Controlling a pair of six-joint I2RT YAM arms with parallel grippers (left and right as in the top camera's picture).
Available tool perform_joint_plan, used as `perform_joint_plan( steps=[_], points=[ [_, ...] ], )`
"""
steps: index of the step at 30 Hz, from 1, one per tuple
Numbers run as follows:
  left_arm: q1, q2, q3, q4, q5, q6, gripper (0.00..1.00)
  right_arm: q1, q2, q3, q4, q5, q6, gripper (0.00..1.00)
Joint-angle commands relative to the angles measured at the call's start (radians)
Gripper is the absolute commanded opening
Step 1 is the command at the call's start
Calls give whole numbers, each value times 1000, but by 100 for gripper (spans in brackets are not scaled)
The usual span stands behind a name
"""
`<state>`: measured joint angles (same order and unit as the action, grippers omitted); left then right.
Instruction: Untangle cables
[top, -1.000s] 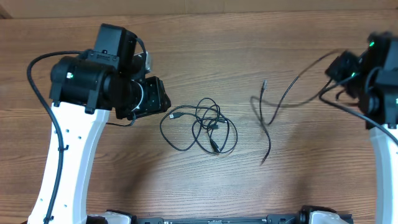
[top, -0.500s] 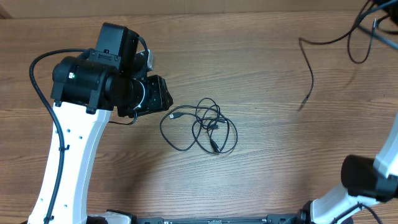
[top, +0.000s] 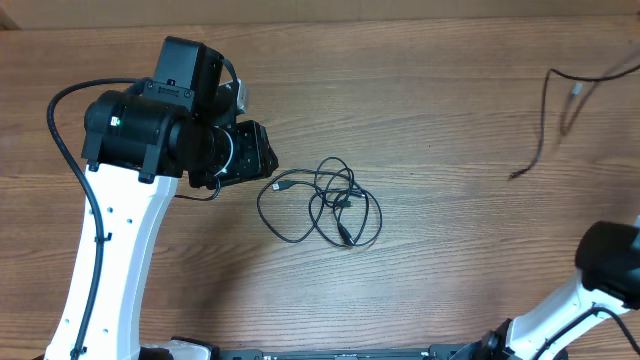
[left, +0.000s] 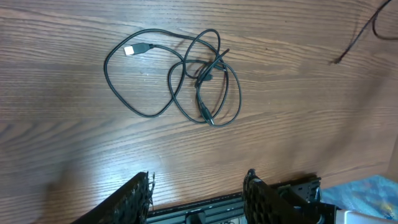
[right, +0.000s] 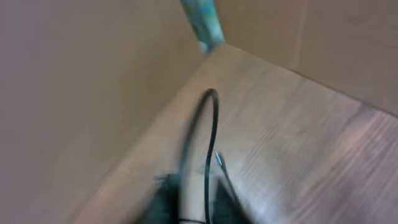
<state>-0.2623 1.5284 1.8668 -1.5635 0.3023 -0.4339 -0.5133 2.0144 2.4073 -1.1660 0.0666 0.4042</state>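
A tangle of thin black cables (top: 325, 205) lies mid-table, with a plug end pointing left; in the left wrist view the tangle (left: 186, 81) sits well ahead of the fingers. My left gripper (top: 262, 158) hovers just left of it, and in its wrist view the left gripper (left: 199, 199) is open with nothing between the fingers. One separate cable (top: 550, 105) trails down from the far right edge. In the blurred right wrist view that cable (right: 211, 137) runs loosely between the parted fingers of my right gripper (right: 189, 180), near the table's corner. The overhead view does not show the right gripper.
The right arm's base (top: 610, 270) shows at the lower right edge. A cardboard wall (right: 81, 74) borders the table by the right gripper. Bare wood surrounds the tangle. The separate cable's free end (left: 339, 60) shows far right in the left wrist view.
The right arm swung up and out of the overhead view, dragging the single cable away from the tangle to the far right. Its jaws have parted. The left arm has not moved.
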Motion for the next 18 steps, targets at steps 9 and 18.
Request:
perform_joint_plan(
  steps=[9,18],
  points=[
    [-8,3,-1,14,1,19,51,-46,45,-89,-31,-214,0,100],
    [-8,3,-1,12,1,19,52,-52,16,-89,-86,-189,0,100]
  ],
)
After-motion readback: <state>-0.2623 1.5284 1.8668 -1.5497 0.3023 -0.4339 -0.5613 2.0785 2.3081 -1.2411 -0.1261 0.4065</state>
